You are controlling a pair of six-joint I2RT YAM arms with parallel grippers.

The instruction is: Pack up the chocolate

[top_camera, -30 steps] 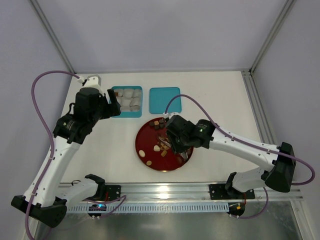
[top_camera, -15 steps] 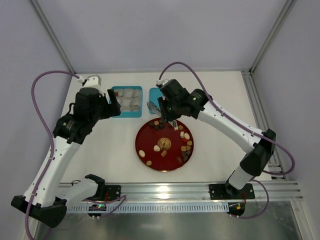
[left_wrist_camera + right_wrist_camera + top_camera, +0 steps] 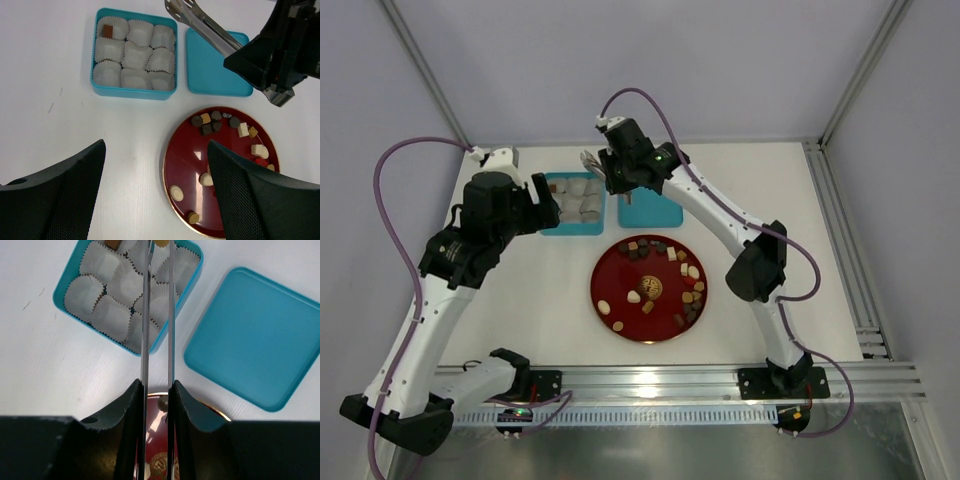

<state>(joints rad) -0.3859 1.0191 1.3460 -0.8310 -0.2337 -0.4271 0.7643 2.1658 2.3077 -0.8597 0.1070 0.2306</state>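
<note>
White tabletop [image 3: 520, 300] under pale walls carries a teal box [image 3: 131, 94] of paper cups at eleven o'clock from the red plate [image 3: 182, 165], with its lid [image 3: 217, 70] at twelve. Most of the chocolate [image 3: 206, 118] lies on the plate; one brown piece [image 3: 107, 30] sits in a corner cup. The right gripper [image 3: 156, 390], pressed together on metal tongs [image 3: 145, 315], reaches over the box on a long-stretched arm; a tan piece [image 3: 160, 242] seems pinched at the tips. Best to lower straight into an empty cup and release gently, without crumpling the paper. The left gripper [image 3: 155, 150] hovers spread wide, holding nothing.
</note>
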